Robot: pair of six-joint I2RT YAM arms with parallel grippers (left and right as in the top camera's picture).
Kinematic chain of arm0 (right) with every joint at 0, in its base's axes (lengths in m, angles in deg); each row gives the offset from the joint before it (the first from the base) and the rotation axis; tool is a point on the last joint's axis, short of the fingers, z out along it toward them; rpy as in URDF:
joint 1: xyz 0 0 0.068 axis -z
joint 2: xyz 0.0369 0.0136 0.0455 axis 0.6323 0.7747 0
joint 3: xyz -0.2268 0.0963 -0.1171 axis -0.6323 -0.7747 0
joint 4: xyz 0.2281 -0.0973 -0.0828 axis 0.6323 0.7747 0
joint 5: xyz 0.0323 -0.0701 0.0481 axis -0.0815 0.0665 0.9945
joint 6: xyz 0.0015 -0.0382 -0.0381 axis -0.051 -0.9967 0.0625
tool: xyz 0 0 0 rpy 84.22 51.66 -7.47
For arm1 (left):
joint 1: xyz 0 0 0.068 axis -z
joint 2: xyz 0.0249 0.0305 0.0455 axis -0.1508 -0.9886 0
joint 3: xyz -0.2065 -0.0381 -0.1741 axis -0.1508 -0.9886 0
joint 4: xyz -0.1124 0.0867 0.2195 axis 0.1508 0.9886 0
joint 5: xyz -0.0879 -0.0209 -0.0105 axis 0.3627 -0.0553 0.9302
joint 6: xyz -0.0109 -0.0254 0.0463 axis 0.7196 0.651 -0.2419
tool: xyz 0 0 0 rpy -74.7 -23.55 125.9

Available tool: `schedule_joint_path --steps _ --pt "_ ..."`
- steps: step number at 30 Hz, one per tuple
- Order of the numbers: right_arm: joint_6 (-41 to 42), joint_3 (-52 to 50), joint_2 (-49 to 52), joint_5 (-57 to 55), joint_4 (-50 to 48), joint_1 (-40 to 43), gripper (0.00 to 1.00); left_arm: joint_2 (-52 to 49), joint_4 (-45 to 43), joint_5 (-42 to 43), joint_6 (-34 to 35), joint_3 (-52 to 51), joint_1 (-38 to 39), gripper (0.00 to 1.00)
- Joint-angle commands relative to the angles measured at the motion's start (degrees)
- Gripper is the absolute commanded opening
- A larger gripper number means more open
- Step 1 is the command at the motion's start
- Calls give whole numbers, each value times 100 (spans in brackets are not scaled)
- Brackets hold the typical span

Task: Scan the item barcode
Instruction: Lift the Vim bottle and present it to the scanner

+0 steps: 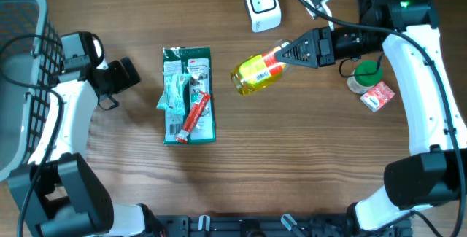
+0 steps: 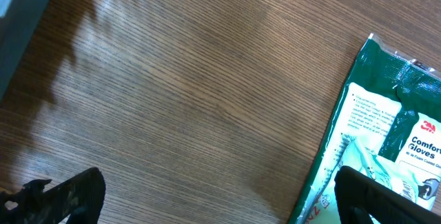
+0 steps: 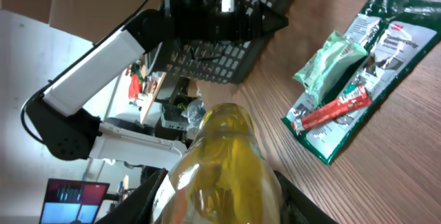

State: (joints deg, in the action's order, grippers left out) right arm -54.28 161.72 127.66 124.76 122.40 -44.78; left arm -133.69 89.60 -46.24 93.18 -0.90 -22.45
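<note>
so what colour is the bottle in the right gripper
Yellow bottle with a red label, best seen in the overhead view.

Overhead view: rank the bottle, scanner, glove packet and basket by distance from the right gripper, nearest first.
1. yellow bottle: held in the right gripper jaws.
2. white scanner: close by, toward the table's far edge.
3. glove packet: mid-table, toward the left arm.
4. basket: far left edge.

The right claw (image 1: pixel 283 53) hides the neck of the bottle (image 1: pixel 255 73).
</note>
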Motion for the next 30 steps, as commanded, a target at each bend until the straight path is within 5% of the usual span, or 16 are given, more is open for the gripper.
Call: schedule_joint_path --steps 1,4,6,10,15,17,20,30 --pt "-149 4 -190 -282 -61 -4 25 -20 -2 46 -70 -7 -22 100" --pt "149 -44 -188 -1928 -411 -61 21 -20 -2 46 -70 -7 -22 100" --pt "1274 -4 -190 -3001 -726 -81 23 -20 -4 46 -70 -7 -22 100" --pt "2083 881 -190 -3991 -798 -125 24 -20 -4 46 -70 -7 -22 100" --pt "2127 2065 -175 -5731 -1204 -914 25 -20 -4 46 -70 -7 -22 100" --pt "1897 2063 48 -7058 -1709 -1421 13 -20 -4 46 -70 -7 -22 100" --pt "1062 2055 787 -9001 -2935 -2151 14 -20 -2 46 -70 -7 -22 100" --pt "-1364 2055 3064 -12076 -5792 -2664 10 -20 -2 46 -70 -7 -22 100"
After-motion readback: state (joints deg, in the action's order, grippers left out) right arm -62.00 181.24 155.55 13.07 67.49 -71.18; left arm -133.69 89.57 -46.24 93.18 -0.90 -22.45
